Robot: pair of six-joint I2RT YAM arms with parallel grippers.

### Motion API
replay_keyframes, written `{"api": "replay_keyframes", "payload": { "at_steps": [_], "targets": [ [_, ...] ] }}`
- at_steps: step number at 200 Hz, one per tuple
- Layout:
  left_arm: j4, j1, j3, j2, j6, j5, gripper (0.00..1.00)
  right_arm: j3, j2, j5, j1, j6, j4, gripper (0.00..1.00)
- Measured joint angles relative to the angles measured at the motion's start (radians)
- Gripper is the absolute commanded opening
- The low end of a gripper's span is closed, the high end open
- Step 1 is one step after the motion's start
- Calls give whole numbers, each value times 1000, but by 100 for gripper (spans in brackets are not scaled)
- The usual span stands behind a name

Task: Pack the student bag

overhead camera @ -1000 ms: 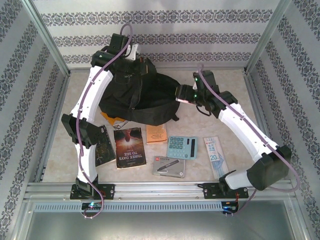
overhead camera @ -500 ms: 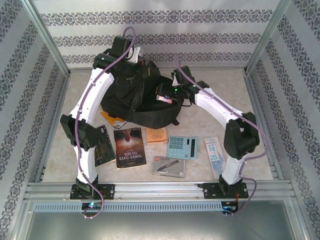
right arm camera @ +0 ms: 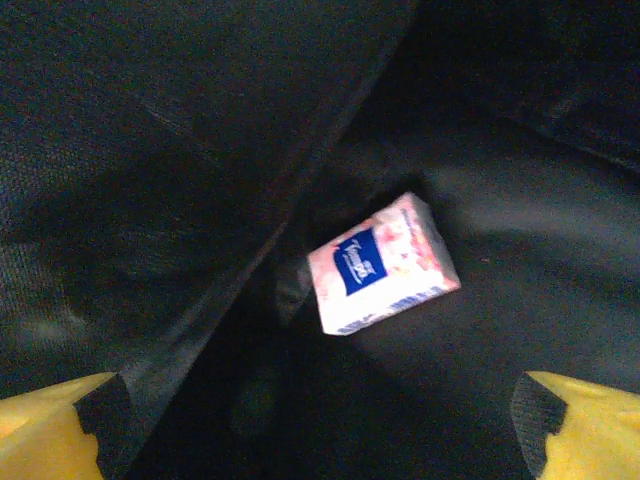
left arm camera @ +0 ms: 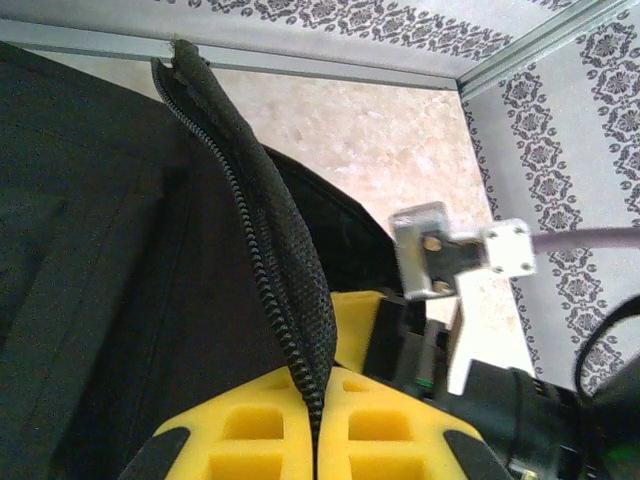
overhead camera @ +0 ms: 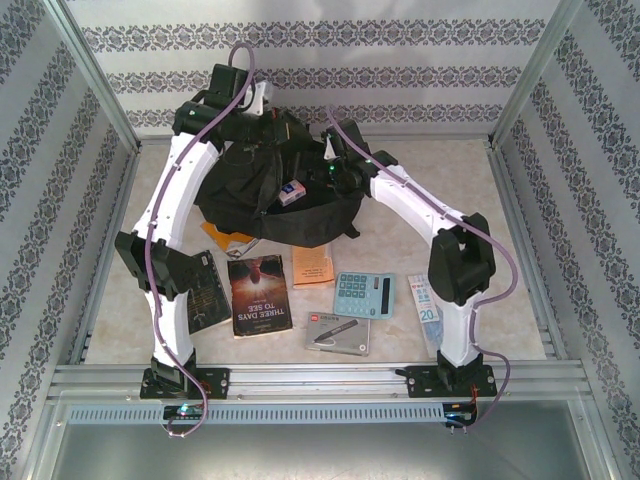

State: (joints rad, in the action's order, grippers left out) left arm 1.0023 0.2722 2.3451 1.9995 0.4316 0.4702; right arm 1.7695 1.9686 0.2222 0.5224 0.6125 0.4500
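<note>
- From above we see the bag [overhead camera: 260, 205] at the far middle of the table [overhead camera: 440, 170], its mouth gaping. The left arm [overhead camera: 185, 170] reaches to its far rim. The right arm [overhead camera: 420, 205] comes in from the right, its end over the opening. A small pink-and-white packet [overhead camera: 291, 192] lies in that mouth, just left of the right arm's end.
- This view also gives us what lies outside the bag, on the near table: a dark book [overhead camera: 205, 290], a red-covered book [overhead camera: 260, 293], an orange booklet [overhead camera: 313, 268], a calculator [overhead camera: 364, 294], a grey case [overhead camera: 338, 333] and a pack marked 20 [overhead camera: 425, 310].
- The left wrist view makes plain a grip we cannot judge from above. The left gripper [left arm camera: 318, 400] has its yellow pads pressed together on the bag's zip edge [left arm camera: 265, 230], which rises from between them toward the far wall. Black fabric lies to the left.
- The right wrist view looks into the bag. The right gripper [right arm camera: 320, 430] stands spread wide, its fingers [right arm camera: 50, 420] at the lower corners with nothing between them. The packet lies tilted on the black lining beyond, clear of both.
</note>
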Motion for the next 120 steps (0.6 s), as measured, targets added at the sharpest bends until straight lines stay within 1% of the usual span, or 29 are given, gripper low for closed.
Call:
{"api": "replay_keyframes", "payload": {
  "at_steps": [19, 29, 40, 54, 66, 89, 98, 108, 120],
  "targets": [
    [-6, -6, -11, -2, 0, 0, 0, 10, -53, -181, 40, -120, 72, 98],
    [-10, -6, -19, -2, 0, 1, 0, 6, -98, -279, 71, -153, 90, 98],
    [-14, -6, -31, -2, 0, 2, 0, -23, -161, -328, 93, -176, 87, 98],
    [-25, -6, -51, -2, 3, 8, 0, -93, -265, -314, 84, -174, 68, 98],
    [-45, -6, -83, -8, 6, 16, 0, -172, -362, -278, 32, -159, 54, 98],
    [-90, -6, -177, -36, 14, 32, 0, -308, -498, -257, -68, -128, 69, 98],
    [-115, -6, -217, -51, 19, 40, 0, -348, -531, -238, -84, -121, 103, 95],
    [-140, -6, -254, -68, 23, 51, 0, -399, -558, -208, -86, -119, 135, 89],
    [-164, -6, -284, -84, 29, 63, 0, -490, -599, -166, -86, -118, 172, 87]
  ]
}}
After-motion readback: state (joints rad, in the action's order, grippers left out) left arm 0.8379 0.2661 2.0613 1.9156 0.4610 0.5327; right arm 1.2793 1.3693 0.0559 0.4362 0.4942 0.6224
